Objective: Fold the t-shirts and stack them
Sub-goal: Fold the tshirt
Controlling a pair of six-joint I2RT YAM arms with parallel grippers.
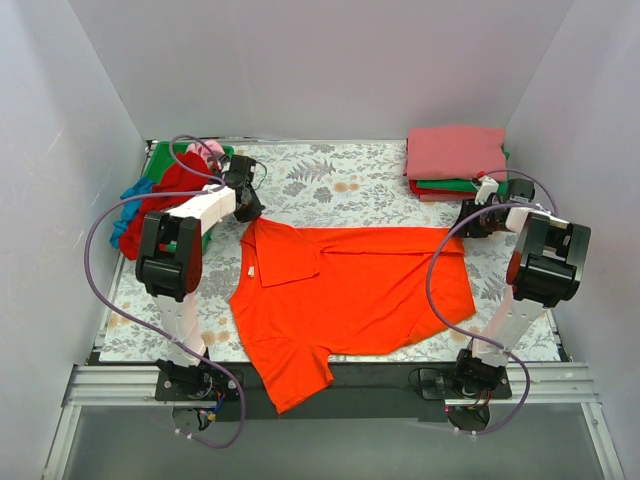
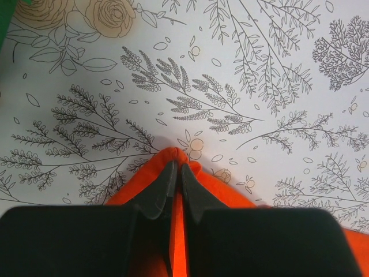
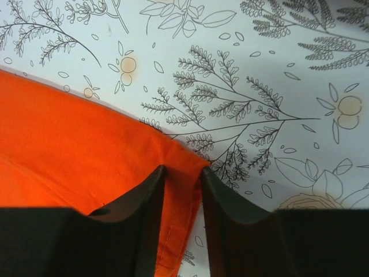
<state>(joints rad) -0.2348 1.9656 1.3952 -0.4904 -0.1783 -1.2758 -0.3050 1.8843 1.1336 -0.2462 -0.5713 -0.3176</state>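
A bright orange-red t-shirt [image 1: 350,285] lies spread on the floral table cloth [image 1: 330,180], one sleeve hanging over the front edge. My left gripper [image 1: 248,210] is at the shirt's far left corner. In the left wrist view it [image 2: 177,166] is shut on a pinched peak of the orange cloth [image 2: 222,196]. My right gripper [image 1: 472,218] is at the far right corner. In the right wrist view its jaws [image 3: 183,170] stand apart, with the hemmed corner of the shirt [image 3: 69,138] lying flat between them.
A stack of folded shirts [image 1: 455,150], coral pink on top of green and red, sits at the back right. A loose pile of shirts [image 1: 165,185], red, blue and pink, lies in a green bin at the back left. White walls close in three sides.
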